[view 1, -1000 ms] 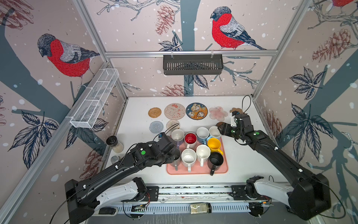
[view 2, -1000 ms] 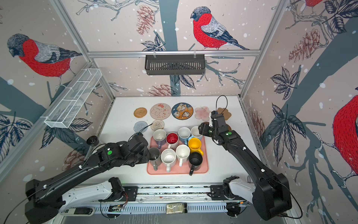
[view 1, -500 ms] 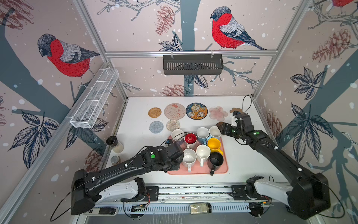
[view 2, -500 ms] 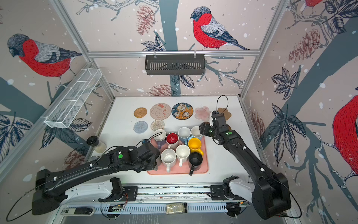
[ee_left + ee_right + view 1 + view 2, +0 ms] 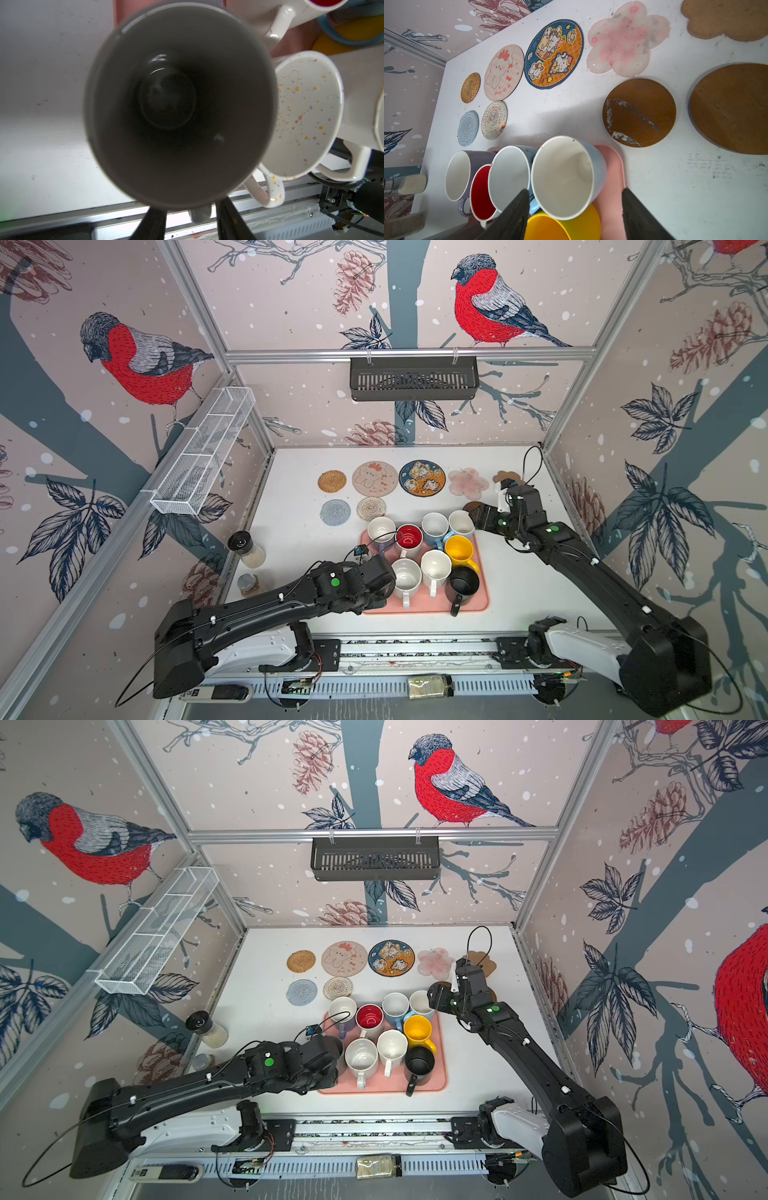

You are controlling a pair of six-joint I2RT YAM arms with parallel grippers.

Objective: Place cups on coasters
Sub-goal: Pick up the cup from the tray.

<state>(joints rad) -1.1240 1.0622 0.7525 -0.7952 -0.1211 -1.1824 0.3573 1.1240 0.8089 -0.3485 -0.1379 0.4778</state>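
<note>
The left hand [image 5: 190, 205] is being held over the grey mug [image 5: 178, 104], its fingers [image 5: 153, 222] standing narrowly apart either side of the handle [image 5: 199, 215]. Light is showing on both sides, so the handle is being straddled rather than squeezed, by the look of it. The mug is being seen at the left edge of the pink tray [image 5: 122, 9], close against the speckled white mug [image 5: 307, 116]. Whether it is being lifted cannot be told, and in both top views it is being hidden by the wrist.

Now the relation everything is turning on: that handle is pointing back towards the robot's base, while the grey round [image 5: 335, 512] and the cream round [image 5: 370, 508] are lying beyond the tray, on the far side. So the mug is likely to be carried straight away from the base, and the left arm is being judged the nearer for those two.

Across the tray, the right hand [image 5: 574, 189] is being held wide, with a light blue mug [image 5: 564, 174] sitting untouched between its fingers. A brown disc [image 5: 639, 113] is lying just past the tray's corner on the desk [image 5: 695, 187].
</note>
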